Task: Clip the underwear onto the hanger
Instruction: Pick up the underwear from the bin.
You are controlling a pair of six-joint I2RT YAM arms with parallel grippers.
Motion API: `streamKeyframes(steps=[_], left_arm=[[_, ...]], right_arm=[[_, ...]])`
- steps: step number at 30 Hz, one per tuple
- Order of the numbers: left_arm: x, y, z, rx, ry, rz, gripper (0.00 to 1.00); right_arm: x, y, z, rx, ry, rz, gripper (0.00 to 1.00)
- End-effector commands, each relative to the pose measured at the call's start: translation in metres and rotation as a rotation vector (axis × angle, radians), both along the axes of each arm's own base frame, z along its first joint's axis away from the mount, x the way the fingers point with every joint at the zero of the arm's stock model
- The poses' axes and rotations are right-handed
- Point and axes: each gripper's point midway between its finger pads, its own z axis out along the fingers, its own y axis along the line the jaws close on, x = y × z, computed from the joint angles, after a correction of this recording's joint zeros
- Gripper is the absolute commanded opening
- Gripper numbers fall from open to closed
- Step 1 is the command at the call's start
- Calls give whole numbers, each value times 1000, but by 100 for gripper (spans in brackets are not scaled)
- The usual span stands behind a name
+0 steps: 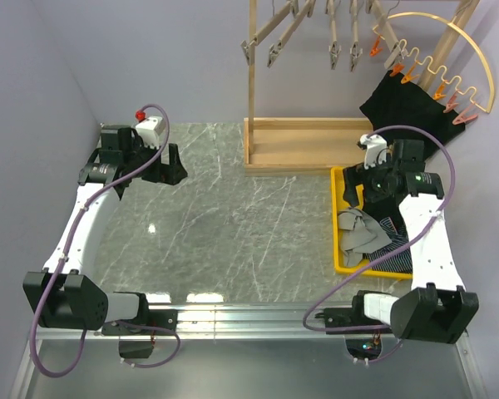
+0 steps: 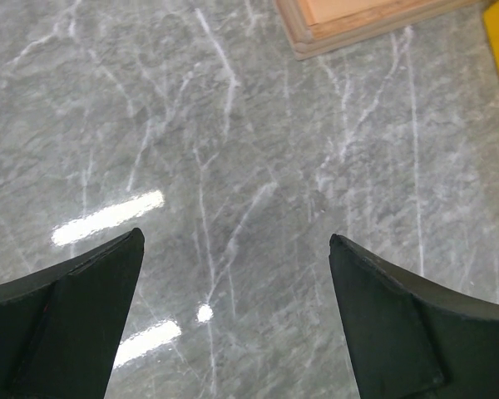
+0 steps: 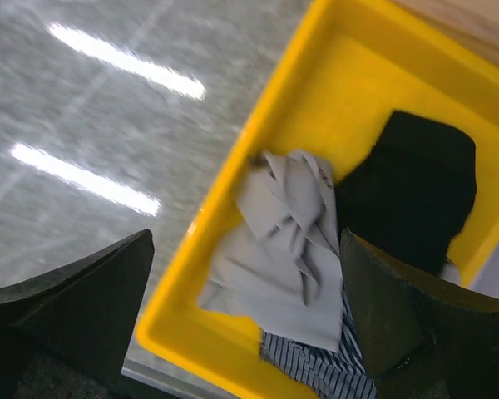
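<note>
L hand (image 1: 173, 166) is at the far-left of the table (image 1: 233, 224), fingers (image 2: 75, 324) spread fully wide w/ nothing btwn them. In its wrist view only bare marble shows in the gap, w/ a corner of the wooden rack base (image 2: 358, 21) at the top edge. It holds nothing and touches nothing.

R hand (image 1: 359, 189) hangs over the yellow tray (image 1: 339, 249) at the right side of the table, also fully open and empty. In the R wrist view (image 3: 245, 241) the gap btwn the fingers (image 3: 87, 299) frames the tray's near-left rim (image 3: 233, 183) and the clothes inside. Can't tell if the tips touch the cloth; they look to be above it.

Underwear: a crumpled grey piece (image 3: 283, 241) lies in the tray against its left wall. A black piece (image 3: 416, 195) lies just beside it to the right, touching. A striped piece (image 3: 316, 366) sits partly under the grey one at the near end.

Hanger: the curved hanger (image 1: 474, 66) w/ orange clips is at the far-right behind the tray, w/ a black garment (image 1: 399, 104) hanging off some clips. Wooden rack (image 1: 251, 83) stands at back centre w/ wooden pegs (image 1: 274, 50) dangling from its top. None of the tray pieces is clipped to anything.
</note>
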Motion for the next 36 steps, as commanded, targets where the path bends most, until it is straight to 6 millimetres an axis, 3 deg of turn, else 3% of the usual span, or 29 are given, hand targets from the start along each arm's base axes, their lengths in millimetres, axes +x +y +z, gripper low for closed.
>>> streamKeyframes(steps=[1, 8, 18, 27, 30, 32, 33, 36], left_arm=[[-6, -14, 22, -35, -47, -89, 99], [-19, -23, 17, -57, -26, -158, 99], [-23, -24, 9, -60, 0, -171, 99], [-23, -20, 2, -40, 17, -159, 99], [-24, -21, 1, -44, 19, -162, 99], [-23, -21, 0, -43, 21, -161, 99], [-22, -21, 2, -43, 15, -161, 99], [-22, -21, 1, -44, 19, -160, 99]], right_arm=[[-5, -24, -27, -119, 82, 48, 99], [-2, -37, -70, -182, 177, 101, 88], [11, -35, -123, -133, 300, 116, 77], [20, -39, -146, -130, 343, 93, 58], [20, -44, -153, -151, 352, 87, 43], [19, -43, -150, -148, 353, 92, 21], [19, -43, -146, -147, 346, 89, 3], [21, -42, -126, -153, 295, 90, 0]])
